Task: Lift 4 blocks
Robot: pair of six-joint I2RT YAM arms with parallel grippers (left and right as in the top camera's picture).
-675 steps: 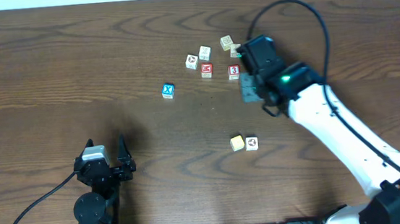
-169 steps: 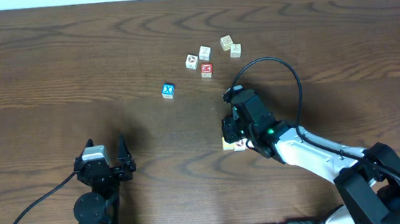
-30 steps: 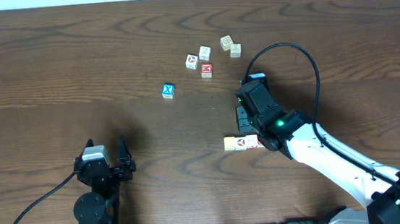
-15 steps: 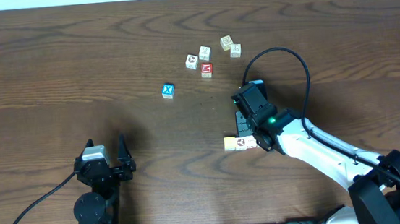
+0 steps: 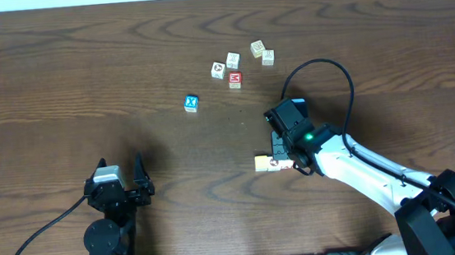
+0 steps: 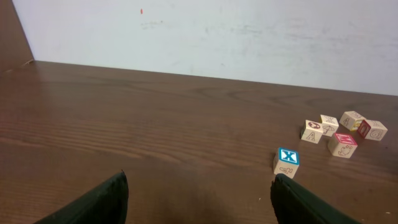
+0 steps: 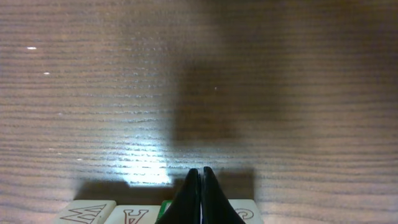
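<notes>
The right gripper point(image 7: 200, 177) is closed completely on nothing, its tips set against the row of small pale wooden cubes point(image 5: 267, 164), apparently touching. The left gripper point(image 6: 198, 186) is held wide open, empty.

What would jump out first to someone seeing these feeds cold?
The right gripper, shut, hangs close over a short row of blocks at mid-table. Farther back lies a loose cluster of blocks, with a blue cube off to its left. The left gripper sits open at the near edge, far from all of them.
</notes>
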